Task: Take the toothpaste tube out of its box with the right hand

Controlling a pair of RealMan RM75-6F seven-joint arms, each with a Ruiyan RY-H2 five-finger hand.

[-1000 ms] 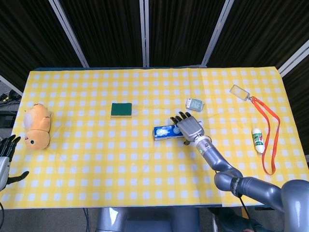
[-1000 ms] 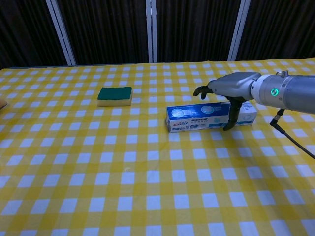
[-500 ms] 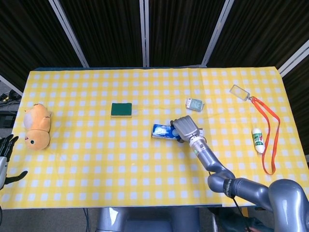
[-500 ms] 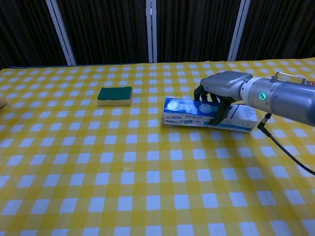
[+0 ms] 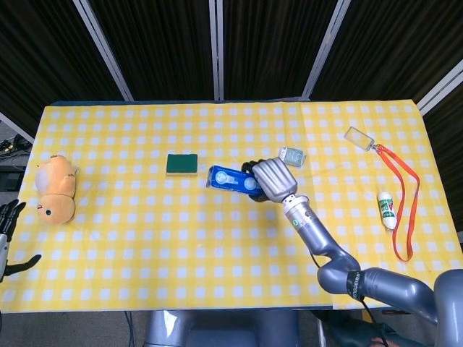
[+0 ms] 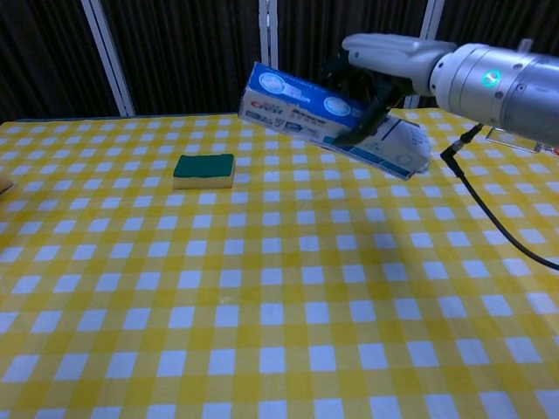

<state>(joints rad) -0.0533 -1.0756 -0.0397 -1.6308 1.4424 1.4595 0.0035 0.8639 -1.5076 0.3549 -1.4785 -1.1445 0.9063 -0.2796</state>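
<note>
My right hand point(image 5: 269, 178) point(image 6: 377, 59) grips the blue toothpaste box point(image 5: 230, 179) point(image 6: 306, 109) from above and holds it in the air over the table. The box is tilted, its left end higher and its right end lower in the chest view. No tube shows outside the box. My left hand point(image 5: 7, 230) hangs at the far left edge of the head view, off the table, its fingers spread and holding nothing.
On the yellow checked tablecloth point(image 5: 145, 238) lie a green sponge point(image 5: 181, 164) point(image 6: 203, 169), a plush toy point(image 5: 56, 189), a small packet point(image 5: 292, 155), a white bottle point(image 5: 387, 210) and a card on an orange lanyard point(image 5: 401, 195).
The right hand closed over the box on the table, then lifted it up and to the left, tilting it. The left hand stayed put.
</note>
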